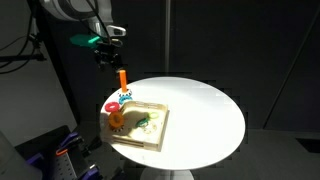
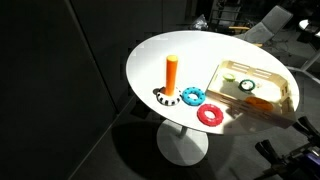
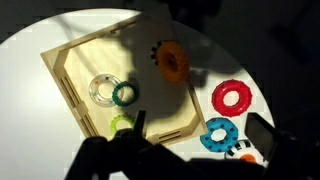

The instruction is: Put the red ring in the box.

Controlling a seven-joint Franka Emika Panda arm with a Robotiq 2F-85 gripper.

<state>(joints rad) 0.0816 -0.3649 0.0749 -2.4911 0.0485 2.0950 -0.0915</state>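
Note:
The red ring lies flat on the white table just outside the box; it also shows in both exterior views. The box is a shallow pale wood tray, seen in both exterior views. It holds a green ring, a clear ring and a yellow-green piece. My gripper is open and empty, high above the table, over the box's corner and the toys. It touches nothing.
An orange toothed gear rests at the box's rim. A blue ring lies beside the red ring. An upright orange peg stands on a black-and-white base. The round table's edge is close to the toys.

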